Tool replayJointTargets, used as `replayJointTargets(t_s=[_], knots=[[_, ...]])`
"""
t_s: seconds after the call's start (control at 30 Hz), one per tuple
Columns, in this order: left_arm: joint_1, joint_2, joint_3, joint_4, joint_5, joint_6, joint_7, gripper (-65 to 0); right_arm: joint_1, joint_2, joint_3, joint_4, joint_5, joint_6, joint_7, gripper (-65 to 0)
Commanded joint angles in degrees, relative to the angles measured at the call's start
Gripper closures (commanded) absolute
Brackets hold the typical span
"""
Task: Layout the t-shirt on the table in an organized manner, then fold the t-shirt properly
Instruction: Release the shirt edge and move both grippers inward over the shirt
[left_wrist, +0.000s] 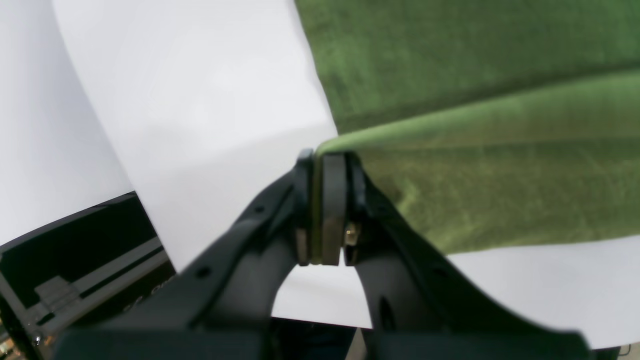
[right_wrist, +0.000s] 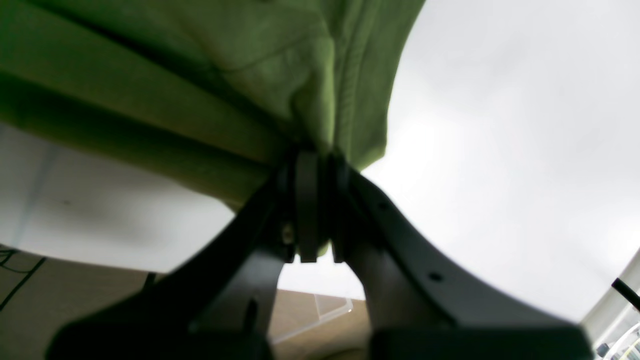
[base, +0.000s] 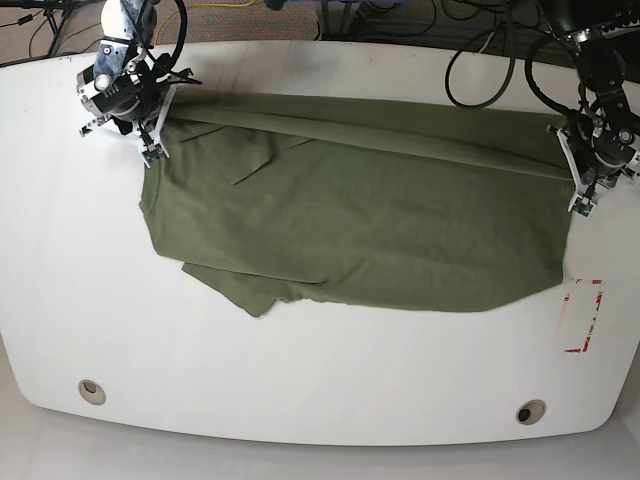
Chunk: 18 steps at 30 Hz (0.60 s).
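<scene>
The olive-green t-shirt (base: 370, 230) lies spread across the white table (base: 320, 390), with its far edge doubled over in a long fold. At the shirt's right edge my left gripper (base: 578, 192) is shut on the cloth. The left wrist view shows that gripper (left_wrist: 325, 156) pinching a lifted corner of the t-shirt (left_wrist: 500, 165) well above the table (left_wrist: 200, 100). My right gripper (base: 150, 148) is shut on the shirt's far left corner. In the right wrist view, bunched fabric of the t-shirt (right_wrist: 225, 75) sits clamped in that gripper (right_wrist: 317, 157).
Two round grommet holes (base: 92, 391) (base: 530, 411) sit near the front edge. A red-and-white tape rectangle (base: 583, 317) marks the right side. Cables (base: 480, 60) run along the far edge. A black case (left_wrist: 75, 260) lies beyond the table edge.
</scene>
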Motion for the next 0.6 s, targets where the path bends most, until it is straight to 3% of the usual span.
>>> replayJointTargets(t_s=[0.0,0.13,0.27,0.43,0.57], knots=[[-1.8,-1.2,-0.4,-0.6,1.1,0.6,-0.2,0.0,0.2,0.7,0.4,0.1,-1.3,-0.1,0.6,-3.5],[-3.1,-1.2,-0.4,-2.2,1.1,0.6,-0.2,-2.8,0.3,0.7,0.4,-0.5,-1.3,-0.1,1.3,-9.5],[-4.5,-1.3,-0.4,-4.0,1.1,0.6,-0.2,-16.2,1.0,0.7,0.4,-0.6,-1.4,-0.1,1.5,-25.7],[-6.3,-1.2,-0.4,-4.9,1.1,0.6,-0.2,-32.5,1.9,0.7,0.4,-0.4,-1.4,-0.1,1.7,-40.9],[-8.4,-1.2,-0.4,-4.7,0.9,0.6,-0.2,-36.0,3.1,0.7,0.4,0.6,-1.1,-0.1,1.7,-45.8]])
